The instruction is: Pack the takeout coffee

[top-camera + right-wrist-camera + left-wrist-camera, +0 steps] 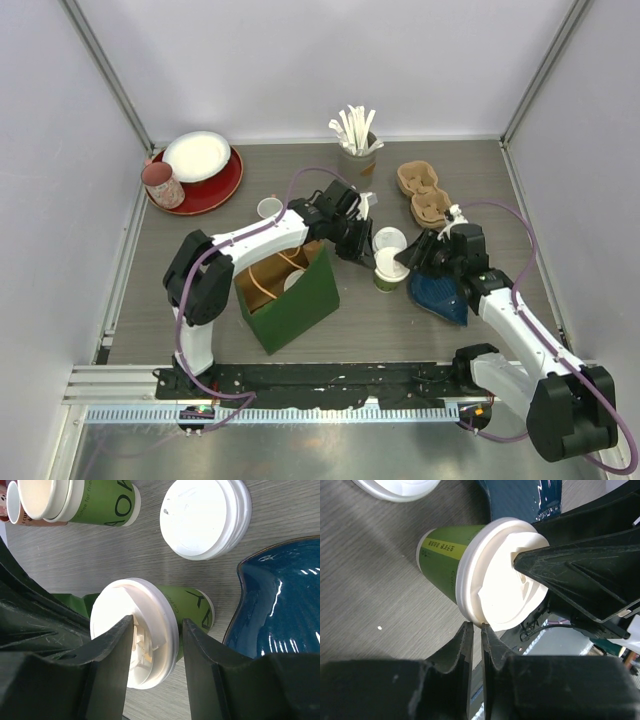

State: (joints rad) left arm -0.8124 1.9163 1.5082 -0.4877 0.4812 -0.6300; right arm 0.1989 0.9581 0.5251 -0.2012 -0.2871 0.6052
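- Green cup with white lid on, upright, just right of the green bag. Not in the bag yet.
- Right gripper: jaws about half apart, fingers lying over the lid top, probably pressing it on.
- Left gripper: narrow, nearly closed, tips at the lid rim. Can't tell if it pinches.
- Inside the bag: pale round shape, maybe a cup, unclear.
- Right of the bag, farther back: open cups and lid stack, which look left to lid and pack.
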